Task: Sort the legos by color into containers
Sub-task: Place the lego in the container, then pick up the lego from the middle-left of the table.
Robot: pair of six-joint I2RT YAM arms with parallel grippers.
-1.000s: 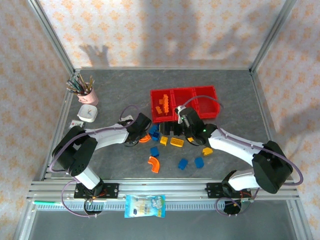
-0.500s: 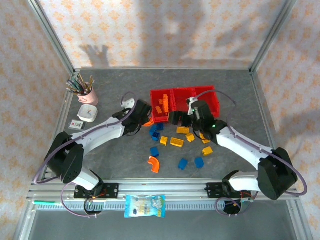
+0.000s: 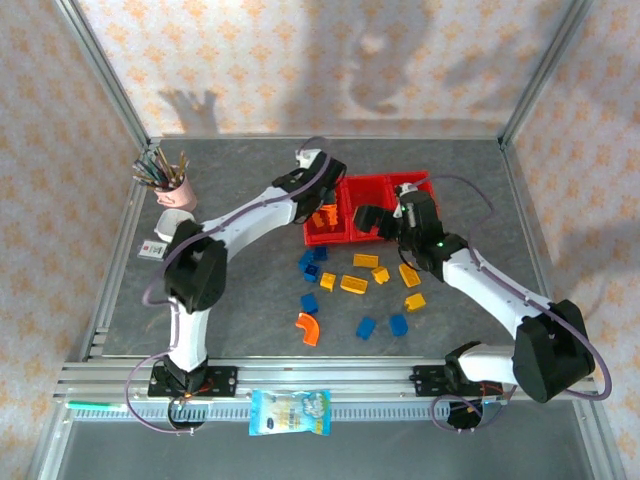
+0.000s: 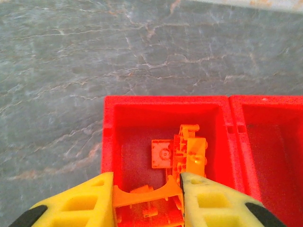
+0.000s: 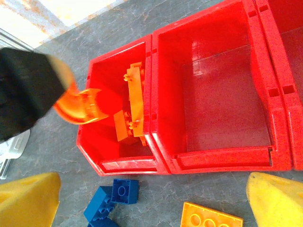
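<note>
Early going — the left tool [image 4: 147, 198] pinches a curved orange brick [image 4: 142, 195] over the left red bin [image 4: 110, 142], where a few orange pieces [image 4: 187, 151] lie, while the right tool [image 5: 151, 203] hangs spread and empty, and most yellow, blue and orange legos [image 3: 353, 284] wait on the table [image 3: 230, 310].
</note>
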